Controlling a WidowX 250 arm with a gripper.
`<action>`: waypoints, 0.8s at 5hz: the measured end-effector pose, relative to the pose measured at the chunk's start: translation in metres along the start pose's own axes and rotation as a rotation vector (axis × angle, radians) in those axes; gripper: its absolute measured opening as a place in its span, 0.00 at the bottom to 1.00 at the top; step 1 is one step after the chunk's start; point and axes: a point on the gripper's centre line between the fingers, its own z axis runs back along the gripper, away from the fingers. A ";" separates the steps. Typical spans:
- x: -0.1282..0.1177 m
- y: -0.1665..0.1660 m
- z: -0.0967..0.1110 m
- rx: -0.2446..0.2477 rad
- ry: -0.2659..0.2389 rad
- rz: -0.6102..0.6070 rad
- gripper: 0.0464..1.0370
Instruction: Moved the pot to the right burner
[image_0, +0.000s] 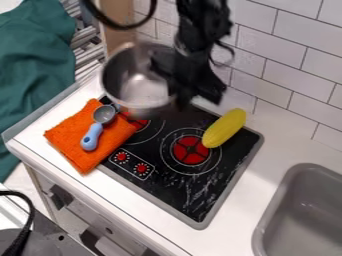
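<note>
Clamped on the pot (133, 87) at its rim, my tool (178, 95) holds it raised, just left of the tool in view and partly over the left burner (137, 123). I see round, silvery metal, shiny inside, its mouth facing up, its outline blurred. Marks ring the dials (141, 168) below the tool, too small for me to read. Right of the tool, the tiled wall (280, 75) rises close by. Below and right of it lie the right burner (191, 150) and, overlapping that burner's ring, a yellow toy (225, 128). Farther right, the sink's (266, 220) rim cuts into the counter (264, 167).
</note>
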 end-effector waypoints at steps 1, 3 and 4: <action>-0.019 -0.033 0.002 -0.017 0.033 -0.010 0.01; -0.030 -0.062 -0.023 -0.048 0.130 -0.020 0.01; -0.036 -0.063 -0.041 -0.076 0.180 -0.021 0.01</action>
